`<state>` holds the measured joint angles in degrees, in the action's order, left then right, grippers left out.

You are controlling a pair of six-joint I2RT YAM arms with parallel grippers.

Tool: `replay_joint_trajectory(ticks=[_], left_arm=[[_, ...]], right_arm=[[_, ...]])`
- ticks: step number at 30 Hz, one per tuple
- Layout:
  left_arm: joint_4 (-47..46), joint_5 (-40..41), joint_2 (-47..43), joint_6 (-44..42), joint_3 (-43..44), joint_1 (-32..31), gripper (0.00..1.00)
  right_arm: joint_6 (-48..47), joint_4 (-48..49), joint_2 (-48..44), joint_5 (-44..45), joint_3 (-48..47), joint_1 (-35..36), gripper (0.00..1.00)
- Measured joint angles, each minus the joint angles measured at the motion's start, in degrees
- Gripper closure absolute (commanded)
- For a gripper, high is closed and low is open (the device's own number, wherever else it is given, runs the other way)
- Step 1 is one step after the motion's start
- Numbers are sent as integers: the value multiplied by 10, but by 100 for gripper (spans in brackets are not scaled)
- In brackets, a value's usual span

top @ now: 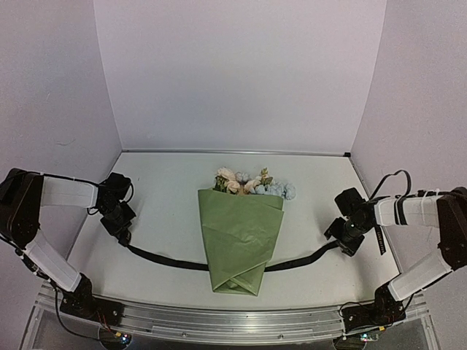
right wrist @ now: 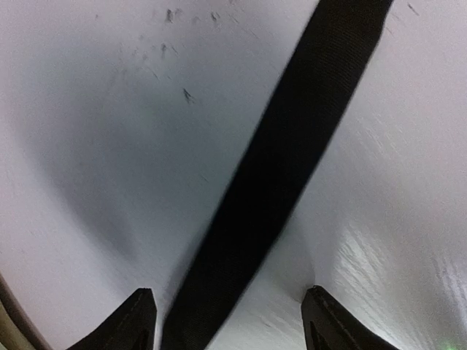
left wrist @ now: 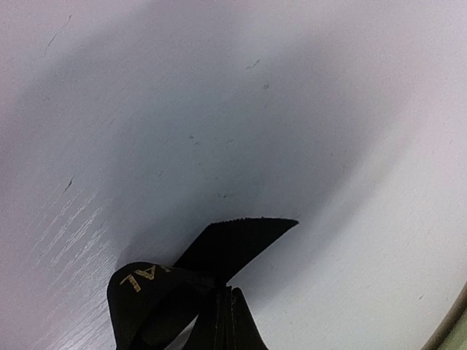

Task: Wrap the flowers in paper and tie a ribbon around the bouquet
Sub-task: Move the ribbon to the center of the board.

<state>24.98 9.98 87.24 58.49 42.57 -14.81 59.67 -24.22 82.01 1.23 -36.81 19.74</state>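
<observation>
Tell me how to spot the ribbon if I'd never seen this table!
Look at the white table and find the green paper bouquet lying in its middle. The ribbon is the long strip running out left and right from beneath the cone, near its narrow end. It is flat, black and lettered, unlike the round black cables hanging in loops.

The ribbon [right wrist: 270,182] is black woven cloth, matt, with a fine weave and gold printed lettering. The paper [top: 241,233] is olive, thin, matt and creased. The white surface [left wrist: 292,109] is smooth, faintly glossy and finely scratched. The rail [top: 233,319] is brushed metal.
</observation>
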Motion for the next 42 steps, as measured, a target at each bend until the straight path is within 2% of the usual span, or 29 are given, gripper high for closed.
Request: replay_joint_trajectory(ticks=[1, 4, 6, 9, 27, 37, 42], left_arm=[[-1, -6, 0, -4, 5, 7, 100], [-11, -19, 0, -17, 17, 30, 100], [-17, -32, 0, -25, 27, 46, 100], [-28, -51, 1, -36, 44, 66, 100], [-56, -141, 40, -92, 168, 162, 100], [-92, -231, 61, -109, 172, 164, 100], [-136, -324, 37, -132, 166, 137, 100]], right_arm=[[4, 10, 11, -2, -7, -2, 44], [17, 41, 35, -8, -22, -6, 65], [23, 53, 44, -12, -26, -7, 87], [28, 59, 59, -18, -35, -12, 100], [3, 45, 128, -37, -151, -70, 100], [-21, 33, 129, -35, -187, -87, 100], [-31, 27, 119, -40, -182, -83, 100]])
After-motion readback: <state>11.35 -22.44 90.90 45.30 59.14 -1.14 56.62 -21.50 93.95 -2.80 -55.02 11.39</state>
